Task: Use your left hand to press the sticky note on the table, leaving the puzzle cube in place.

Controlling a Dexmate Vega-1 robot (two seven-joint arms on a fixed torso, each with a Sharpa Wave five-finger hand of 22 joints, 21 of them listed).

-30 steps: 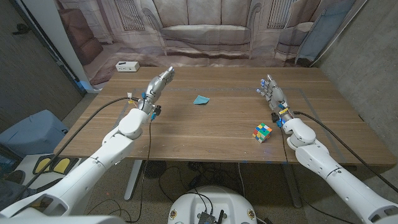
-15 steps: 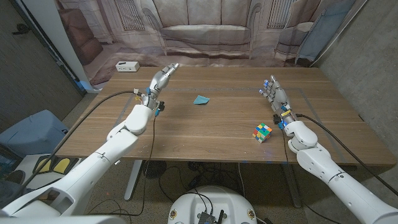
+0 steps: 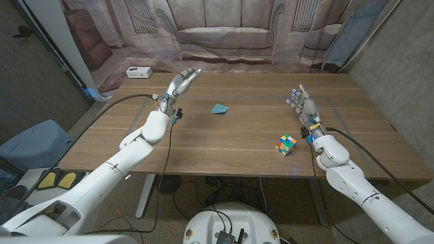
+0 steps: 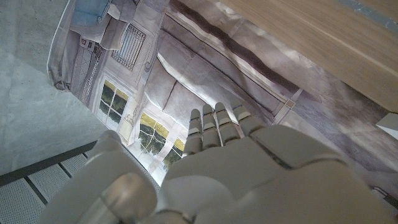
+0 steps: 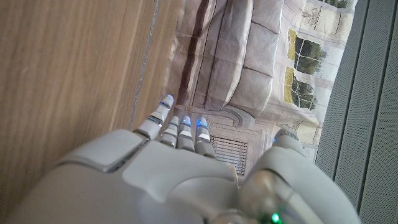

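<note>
Left robot hand [image 3: 182, 82] raised, sticky note [image 3: 218, 108] nearby, untouched.

Small teal sticky note [image 3: 219, 108] lying mid-table; multicoloured puzzle cube [image 3: 286, 144] well apart, nearer the front edge.

1. Bare desk [image 3: 224, 146] is lying open between the left hand [image 3: 180, 85] and the sticky note [image 3: 218, 108].
2. The puzzle cube [image 3: 286, 144] is sitting well apart, nearer the right hand [image 3: 304, 107].
3. A white box [image 3: 138, 72] is standing at the desk's far left corner.
</note>
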